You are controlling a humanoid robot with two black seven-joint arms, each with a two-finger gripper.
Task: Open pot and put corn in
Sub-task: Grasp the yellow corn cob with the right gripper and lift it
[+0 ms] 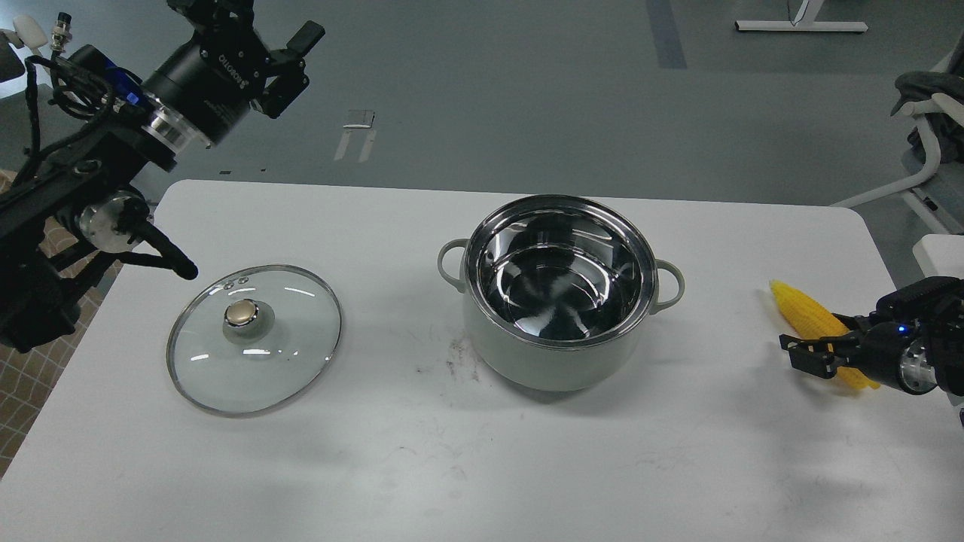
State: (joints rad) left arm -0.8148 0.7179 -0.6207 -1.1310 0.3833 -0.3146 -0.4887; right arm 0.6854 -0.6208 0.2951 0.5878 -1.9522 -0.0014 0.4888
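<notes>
At the right edge of the frame, the right gripper point(817, 354) is straddling the corn point(809, 316), fingers narrowly apart; the cob is slanting toward upper left, with the open pot point(557, 301) sitting centre-frame.

You see a white table point(527, 467) on a grey-green floor point(527, 98), a white stand base point(800, 26) far behind, brown tiles point(30, 376) at left.
</notes>
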